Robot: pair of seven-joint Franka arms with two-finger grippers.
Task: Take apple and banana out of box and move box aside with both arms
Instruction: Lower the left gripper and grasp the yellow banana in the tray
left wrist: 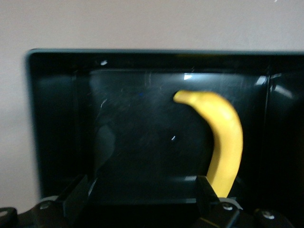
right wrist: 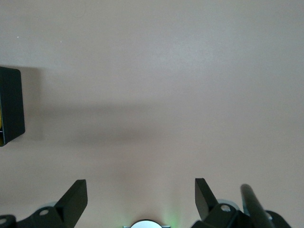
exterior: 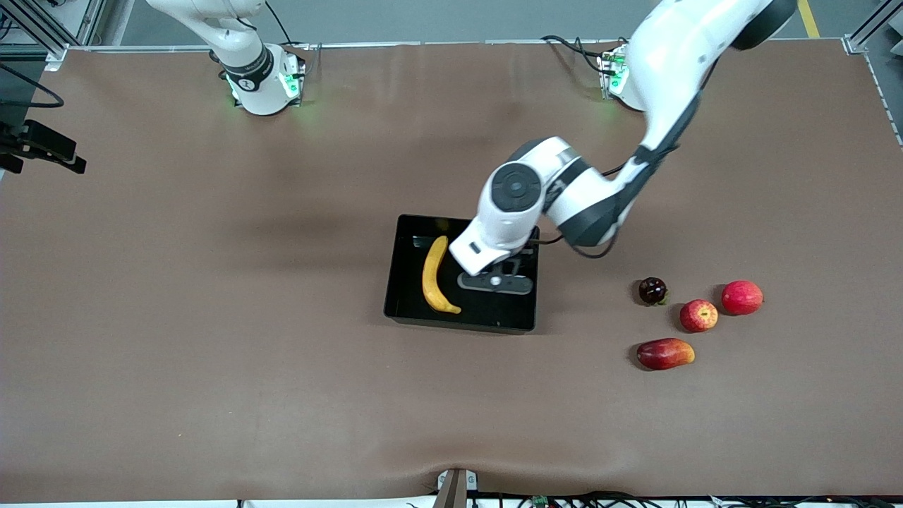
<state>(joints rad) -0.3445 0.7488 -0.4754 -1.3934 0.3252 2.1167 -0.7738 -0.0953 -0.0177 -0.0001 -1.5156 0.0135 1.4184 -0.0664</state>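
Front view: a wide table under a matte brown cover fills the frame, grey floor and aluminium framing showing along the top edge. At frame centre sits the box — a shallow, glossy black plastic tray with raised walls. The banana, long, curved and smooth yellow, lies inside it along the wall toward the right arm's end. The left arm, white with dark joints, reaches down from the upper right of the frame; the left gripper hangs over the tray's interior beside the banana, fingers spread and holding nothing. At centre right of the frame four fruits rest on the cover: the apple, round and red with yellow patches, a plain red round fruit just beside it, a small dark maroon fruit, and an oblong red-yellow fruit lowest in the frame. Only the base and lower links of the right arm show, at upper left, and its gripper, at the left edge.

Left wrist view: the tray's scuffed, reflective floor fills the frame, brown cover above its rim. The banana curves through the right half. Two black fingers stand wide apart at the bottom edge.

Right wrist view: bare brown cover — one corner of the box at the left edge. The right gripper waits over it, fingers spread, empty.
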